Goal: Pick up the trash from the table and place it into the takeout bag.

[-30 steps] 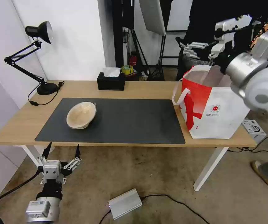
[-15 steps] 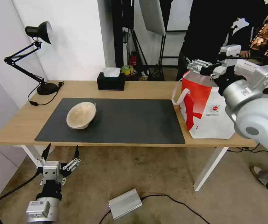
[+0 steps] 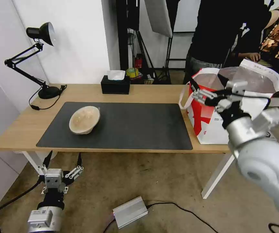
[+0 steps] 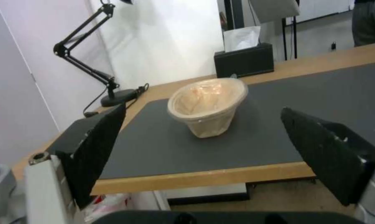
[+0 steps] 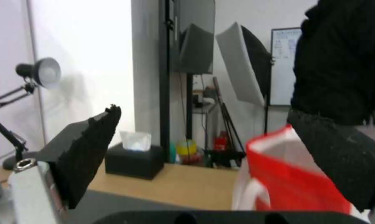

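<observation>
The trash in sight is a tan paper-pulp bowl (image 3: pixel 84 119), tilted on the left part of the dark grey mat (image 3: pixel 129 129) on the table (image 3: pixel 23 127). In the left wrist view the bowl (image 4: pixel 208 105) lies beyond the table's front edge, apart from the fingers (image 4: pixel 96 146). My left gripper (image 3: pixel 65 154) hangs open in front of that edge, a little higher than the table top. The takeout bag (image 3: pixel 207 126) stands at the table's right end, mouth open. My right gripper (image 3: pixel 206 84) hovers open and empty at the bag's near left rim. The bag's red panel (image 5: pixel 295 183) shows between its fingers.
A black tissue box (image 3: pixel 115 84) sits at the table's back middle and a black desk lamp (image 3: pixel 44 64) at the back left. A person in black (image 3: pixel 220 32) stands behind the bag. A grey metal box (image 3: pixel 129 212) with a cable lies on the floor.
My right arm has come down and back from above the bag's mouth to its near left rim. The bowl, bag and left arm have not moved.
</observation>
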